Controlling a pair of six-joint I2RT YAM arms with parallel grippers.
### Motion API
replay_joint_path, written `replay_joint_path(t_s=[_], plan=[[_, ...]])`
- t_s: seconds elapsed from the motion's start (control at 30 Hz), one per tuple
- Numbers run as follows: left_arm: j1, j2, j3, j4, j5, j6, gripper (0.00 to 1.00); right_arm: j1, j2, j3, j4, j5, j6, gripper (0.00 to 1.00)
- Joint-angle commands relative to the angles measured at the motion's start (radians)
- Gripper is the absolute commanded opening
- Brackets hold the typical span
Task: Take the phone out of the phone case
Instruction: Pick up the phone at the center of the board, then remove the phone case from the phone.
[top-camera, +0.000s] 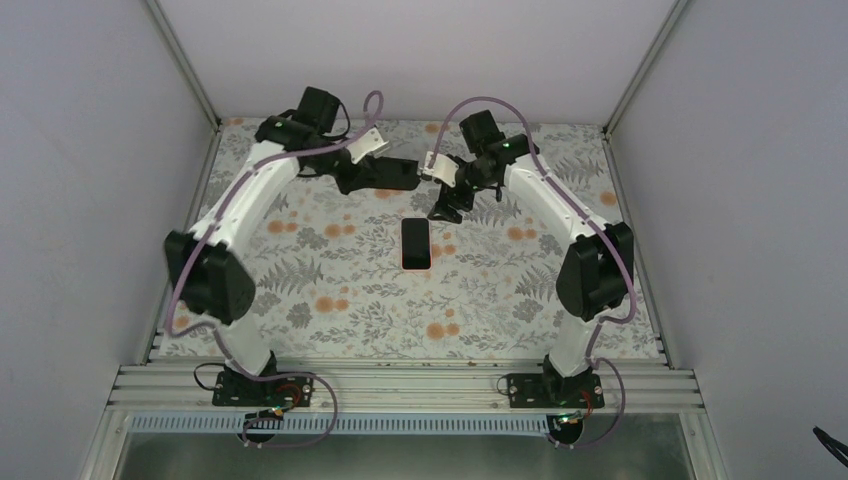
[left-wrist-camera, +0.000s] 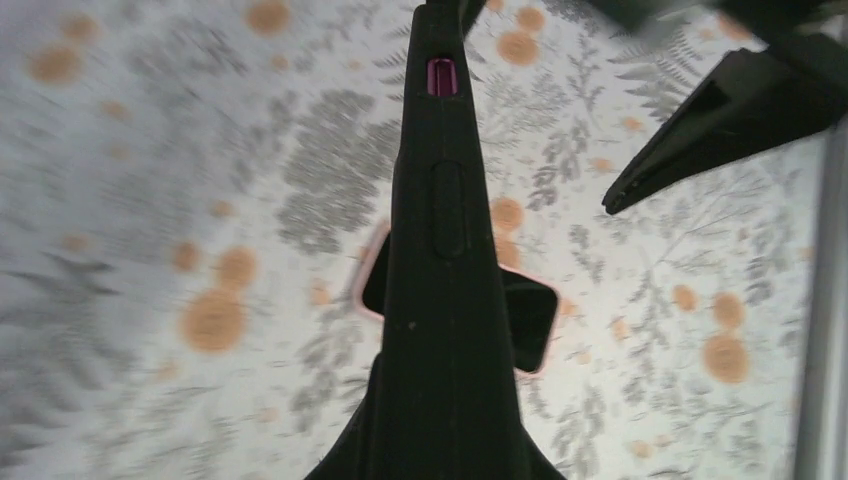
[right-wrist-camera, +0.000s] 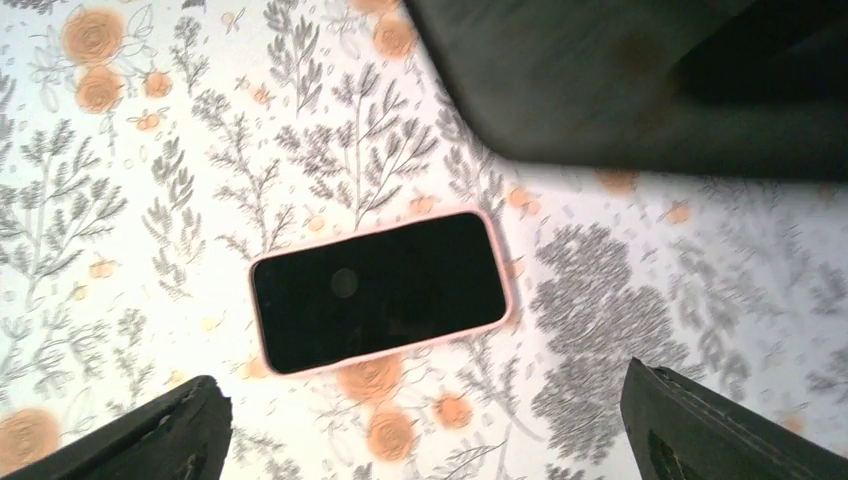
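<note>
A phone (top-camera: 415, 244) with a black screen and a thin pink rim lies flat, screen up, mid-table; it also shows in the right wrist view (right-wrist-camera: 378, 290) and partly in the left wrist view (left-wrist-camera: 530, 320). My left gripper (top-camera: 392, 174) is shut on a black phone case (left-wrist-camera: 440, 200), held edge-on above the table behind the phone; the case shows side button bumps and a magenta slot. The case also fills the upper right of the right wrist view (right-wrist-camera: 620, 80). My right gripper (right-wrist-camera: 420, 410) is open and empty, hovering well above and behind the phone (top-camera: 446, 207).
The table is covered by a floral cloth (top-camera: 330, 300) with grey ferns and orange flowers. White walls and metal posts (top-camera: 625, 95) enclose it. A right gripper finger (left-wrist-camera: 720, 120) reaches close to the held case.
</note>
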Motion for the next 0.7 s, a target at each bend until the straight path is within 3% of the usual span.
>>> replay_joint_path(t_s=[0.0, 0.27, 0.67], plan=[[-0.054, -0.185, -0.113, 0.197, -0.165, 0.111, 0.02, -0.013, 0.021, 0.006, -0.127, -0.017, 0.044, 1.00], [-0.149, -0.265, -0.212, 0.168, -0.200, 0.157, 0.02, -0.027, 0.054, 0.099, -0.145, -0.075, 0.051, 0.96], [-0.213, -0.293, -0.208, 0.092, -0.186, 0.175, 0.02, -0.049, 0.096, 0.135, -0.134, -0.047, 0.026, 0.93]])
